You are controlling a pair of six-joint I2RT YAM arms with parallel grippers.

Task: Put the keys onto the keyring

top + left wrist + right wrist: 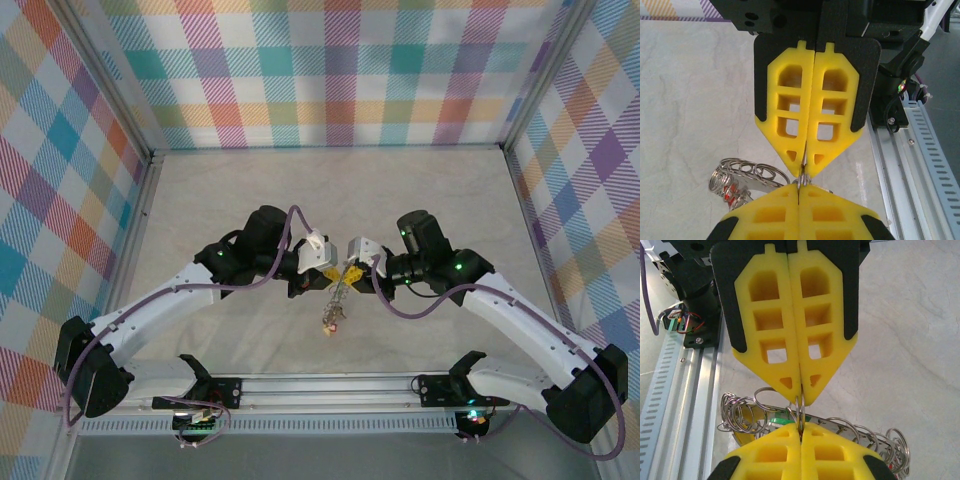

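The left jaws are closed, their yellow pads [790, 315] flat together, and the right jaws are closed the same way. The two sets meet tip to tip and pinch several loops of thin silvery wire between them. We take one of these loops to be the keyring [832, 423]. A small loop from one key sits at the same spot, though, so we cannot separate the two for certain.

Off to either side of the pinch, the keyring runs edge-on with many small loops strung along it. The keys [335, 303] hang in a bunch just below the keyring and clear of the counter [250, 190]. Red tags [730, 193] and one green tag [777, 418] show among the loops, just beside the keyring. The left arm [160, 300] and right arm [520, 310] reach in from either side of the keyring. The base rail [330, 385] lies well apart from it, on the near side.

We judge the step in hand to be the threading itself, late in the task, since most of the keys look already strung. Next, one side needs to hold the keyring still while the other works the pinched loop along the wire. The grip has to stay firm enough that the hanging bunch neither swings nor slips out.
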